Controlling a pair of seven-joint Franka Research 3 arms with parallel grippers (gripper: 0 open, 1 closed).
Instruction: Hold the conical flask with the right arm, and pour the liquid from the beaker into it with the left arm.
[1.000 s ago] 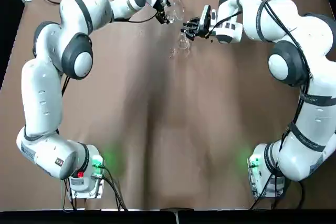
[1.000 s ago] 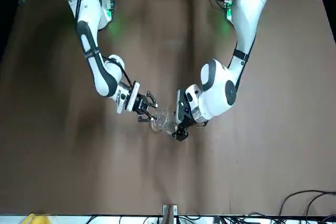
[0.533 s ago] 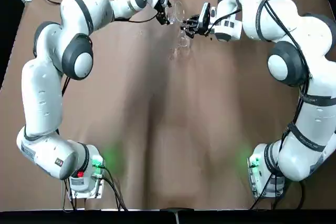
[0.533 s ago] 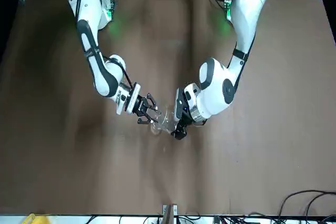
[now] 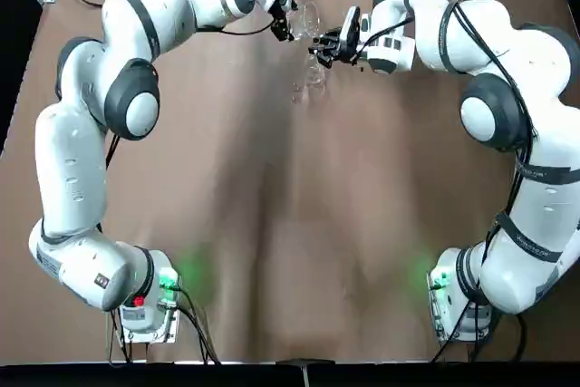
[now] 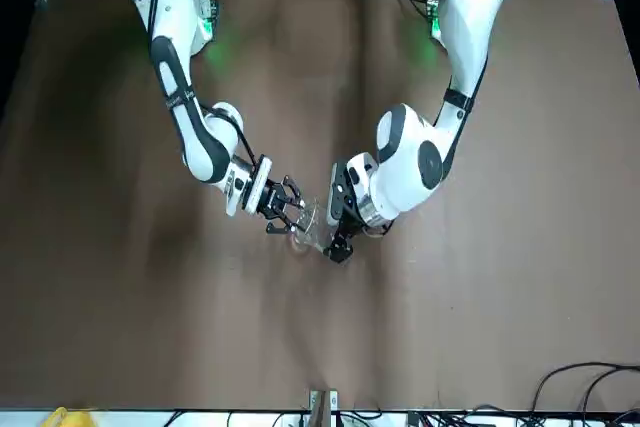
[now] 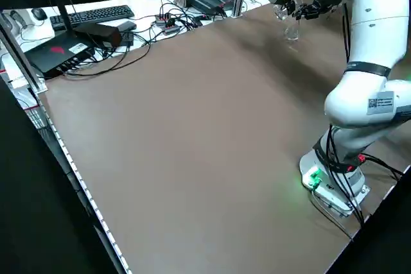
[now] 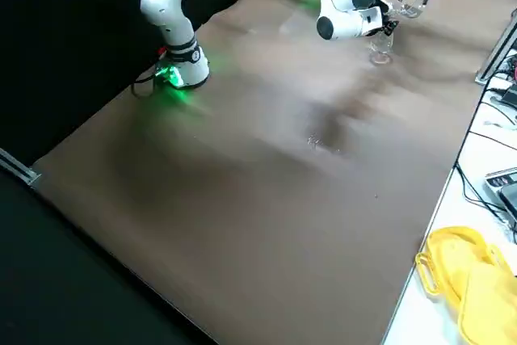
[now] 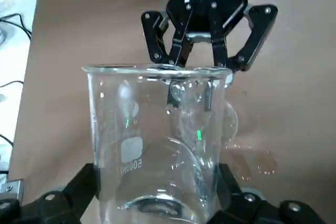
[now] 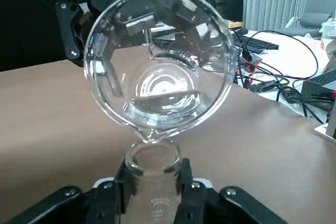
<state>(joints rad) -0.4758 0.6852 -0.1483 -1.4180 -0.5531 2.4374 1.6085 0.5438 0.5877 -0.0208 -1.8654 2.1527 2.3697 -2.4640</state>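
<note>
Pouring under way near the top centre of the overhead frame: beaker (image 10: 160, 64) tipped with its spout just above the conical flask (image 10: 154, 161) mouth, a little clear liquid pooled inside. Left gripper (image 9: 152, 211) clenched around the beaker's straight wall near its base. Right gripper (image 10: 152, 192) clamped on the flask's narrow neck, flask upright above the brown table (image 5: 290, 224). Both thin glass, likely light, slippery and breakable; best gripped firmly yet gently, neck and mid-wall.
</note>
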